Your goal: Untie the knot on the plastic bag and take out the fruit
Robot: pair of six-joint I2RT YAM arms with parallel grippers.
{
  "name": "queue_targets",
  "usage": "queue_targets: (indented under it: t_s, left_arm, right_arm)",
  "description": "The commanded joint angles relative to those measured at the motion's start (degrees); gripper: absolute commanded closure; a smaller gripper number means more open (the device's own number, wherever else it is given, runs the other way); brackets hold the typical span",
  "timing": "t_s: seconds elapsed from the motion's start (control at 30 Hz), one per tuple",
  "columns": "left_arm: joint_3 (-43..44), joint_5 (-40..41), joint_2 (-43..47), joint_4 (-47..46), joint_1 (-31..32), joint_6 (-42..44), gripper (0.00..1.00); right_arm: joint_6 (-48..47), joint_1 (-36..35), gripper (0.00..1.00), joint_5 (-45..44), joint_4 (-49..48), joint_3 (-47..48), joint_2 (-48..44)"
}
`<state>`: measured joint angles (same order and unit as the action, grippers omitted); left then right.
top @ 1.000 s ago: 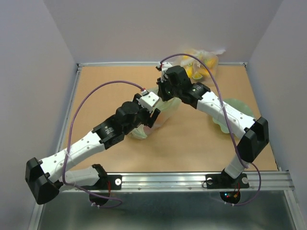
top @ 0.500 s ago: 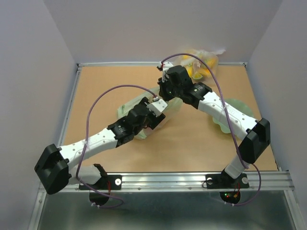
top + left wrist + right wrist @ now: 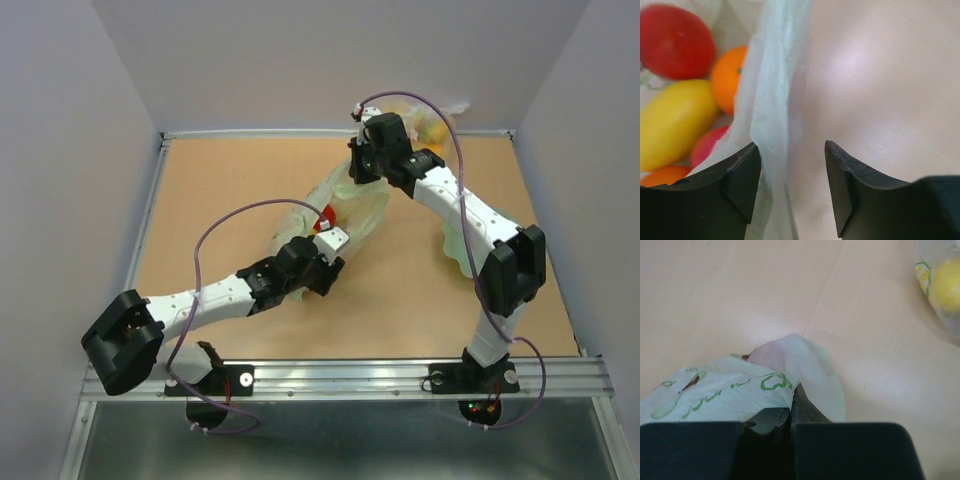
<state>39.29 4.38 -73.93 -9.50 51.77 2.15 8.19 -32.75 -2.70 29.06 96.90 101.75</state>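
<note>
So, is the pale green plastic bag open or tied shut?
Open: the bag gapes, and red, orange and yellow fruit show uncovered inside.

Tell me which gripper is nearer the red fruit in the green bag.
Left. The left gripper sits open right beside the red fruit, at the near side of the plastic bag. The right gripper pinches the bag's far edge, farther from that fruit.

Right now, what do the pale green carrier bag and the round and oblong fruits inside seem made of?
The pale green carrier bag looks like thin translucent plastic film: creased, fruit colours showing through. The fruits look like moulded plastic or foam toys: smooth, uniform colour, sheen; cannot tell which.
</note>
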Motion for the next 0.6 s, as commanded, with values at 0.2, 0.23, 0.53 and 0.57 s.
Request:
queue_targets:
  t_s: [0.2, 0.23, 0.53, 0.57]
  left_arm:
    - [-10.4, -15.9, 6.3, -4.8, 3.7, -20.4, 0.46]
    - [-11.4, -16.2, 6.6, -5.4, 4.0, -21.7, 0.46]
    - [-16.4, -11.2, 14.8, -4.3, 7.2, -29.6, 0.41]
    - [-15.6, -8.8, 17.9, -3.8, 7.3, -30.3, 0.36]
  right_arm:
    - [8.4, 7.8, 1.00, 0.4, -6.2, 10.1, 14.3]
    - [8.9, 7.9, 1.00, 0.4, -6.3, 10.3, 16.3]
    - [8.4, 7.8, 0.81, 2.3, -7.3, 5.7, 13.2]
    - [7.7, 7.8, 0.66, 4.0, -7.3, 4.9, 9.9]
